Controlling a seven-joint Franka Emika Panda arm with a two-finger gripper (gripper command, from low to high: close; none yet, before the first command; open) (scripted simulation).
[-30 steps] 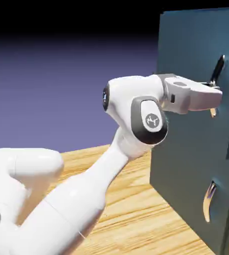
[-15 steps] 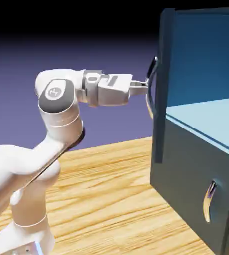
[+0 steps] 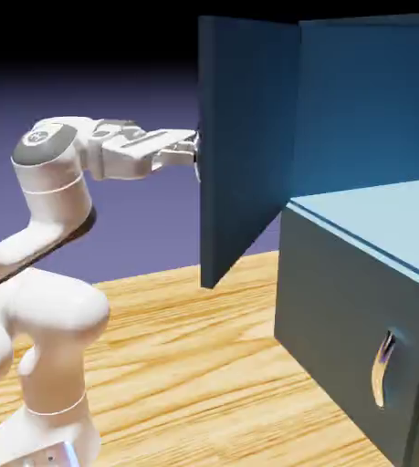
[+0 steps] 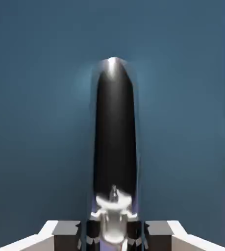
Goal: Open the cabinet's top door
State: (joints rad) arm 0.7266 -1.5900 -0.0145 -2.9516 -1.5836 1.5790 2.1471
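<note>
My hand [image 3: 187, 153] is closed on the chrome handle [image 4: 114, 142] of the top door; in the hand view one grey fingertip sits on each side of it, and the handle runs up from between them, dark along its length and bright at its top end and near my fingertips. Behind it the door [image 3: 242, 137] fills most of that view as flat blue. In the exterior view my arm [image 3: 53, 205] comes in from the left, and the door stands wide open, swung out from the cabinet [image 3: 359, 319], its free edge toward me. Past it I see the upper compartment's blue inside [image 3: 368, 109] and its pale floor [image 3: 377, 223]. Below, the lower door [image 3: 340, 310] is shut, its own curved handle [image 3: 383, 369] upright near the right side. The wooden table [image 3: 185, 365] spreads under us.
</note>
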